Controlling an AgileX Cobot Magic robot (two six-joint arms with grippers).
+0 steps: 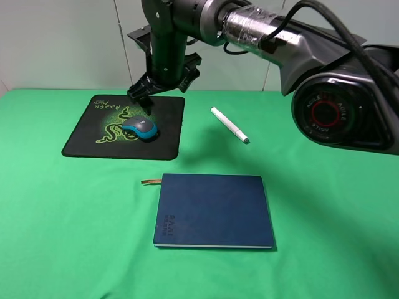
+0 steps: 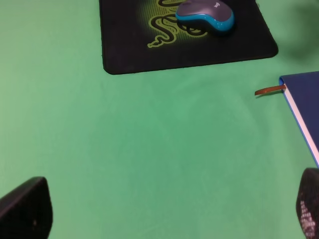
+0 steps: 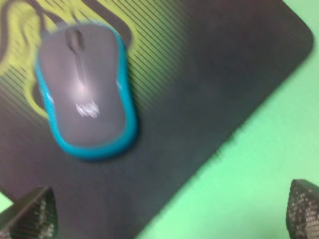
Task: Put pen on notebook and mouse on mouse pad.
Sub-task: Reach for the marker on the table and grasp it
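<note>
Showing one mouse (image 1: 140, 128), one pen (image 1: 229, 124), one notebook (image 1: 212, 210)

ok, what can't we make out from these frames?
- Mouse logo: unreadable, because the right wrist view is blurred.
- Notebook: cut off by the left wrist view's edge. Only a corner and the ribbon bookmark show.
- Notebook's embossed lettering: too small to read in the exterior high view.
- Pen: outside both wrist views.
- Left gripper: outside the exterior high view. Only its fingertips show in the left wrist view.

Ext cam high overview, R wrist closest, all share mouse (image 1: 140, 128)
</note>
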